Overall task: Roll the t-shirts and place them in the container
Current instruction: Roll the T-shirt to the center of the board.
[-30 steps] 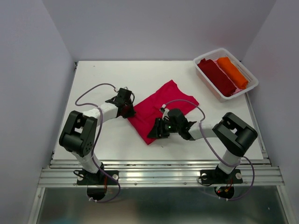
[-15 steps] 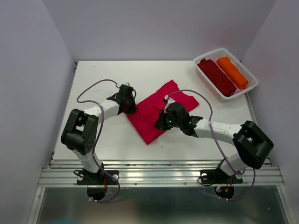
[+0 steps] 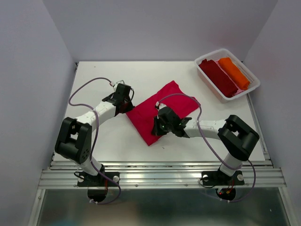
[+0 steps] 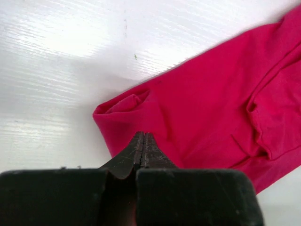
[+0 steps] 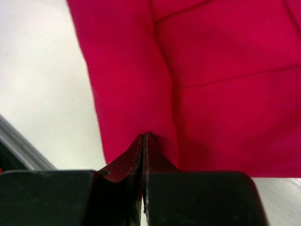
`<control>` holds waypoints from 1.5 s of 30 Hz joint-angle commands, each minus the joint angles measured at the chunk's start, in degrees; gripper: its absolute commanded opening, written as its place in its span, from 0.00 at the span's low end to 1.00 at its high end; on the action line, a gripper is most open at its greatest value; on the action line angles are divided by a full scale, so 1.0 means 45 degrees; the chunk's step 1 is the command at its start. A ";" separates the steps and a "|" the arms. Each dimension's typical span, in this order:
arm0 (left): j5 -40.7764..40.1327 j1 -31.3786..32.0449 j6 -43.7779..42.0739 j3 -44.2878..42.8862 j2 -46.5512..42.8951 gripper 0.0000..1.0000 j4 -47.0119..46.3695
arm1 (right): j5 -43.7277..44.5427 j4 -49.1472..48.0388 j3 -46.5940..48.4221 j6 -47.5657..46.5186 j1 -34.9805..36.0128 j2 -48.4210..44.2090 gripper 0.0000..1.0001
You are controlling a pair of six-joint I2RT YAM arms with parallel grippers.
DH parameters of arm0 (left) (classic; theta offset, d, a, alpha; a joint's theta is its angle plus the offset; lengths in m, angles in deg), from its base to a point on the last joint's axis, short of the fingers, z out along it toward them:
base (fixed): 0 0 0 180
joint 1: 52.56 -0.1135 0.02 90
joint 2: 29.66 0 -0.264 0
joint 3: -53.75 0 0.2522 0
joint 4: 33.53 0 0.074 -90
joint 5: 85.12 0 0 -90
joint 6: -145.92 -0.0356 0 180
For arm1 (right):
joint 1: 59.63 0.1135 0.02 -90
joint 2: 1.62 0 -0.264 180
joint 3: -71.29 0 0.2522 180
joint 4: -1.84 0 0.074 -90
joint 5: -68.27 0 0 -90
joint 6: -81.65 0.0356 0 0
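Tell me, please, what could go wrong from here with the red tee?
1. The right claw pinches the tee right at its hem, so the cloth may slip out when pulled.
2. The left claw grips beside a bunched corner, so the roll may start crooked or lumpy.

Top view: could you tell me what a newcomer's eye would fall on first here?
The red tee lies folded mid-table, with the left gripper shut on its left corner and the right gripper shut on its near edge. At the far right corner, a white basket holds a maroon tee and an orange tee, both rolled.
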 commanded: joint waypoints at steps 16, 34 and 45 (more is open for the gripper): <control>0.0546 -0.0107 0.0298 -0.0105 0.2422 0.00 -0.1570 | 0.1034 -0.0426 -0.1075 0.0028 0.0247 0.0642 0.01; -0.0488 0.0011 0.0258 0.1497 -0.0723 0.00 -0.1826 | 0.1992 0.0493 0.0682 -0.0402 0.0364 -0.0667 0.01; -0.0470 -0.0009 0.0492 0.0775 0.2089 0.00 -0.2294 | 0.1464 -0.0153 -0.0489 -0.0109 0.0364 0.0720 0.01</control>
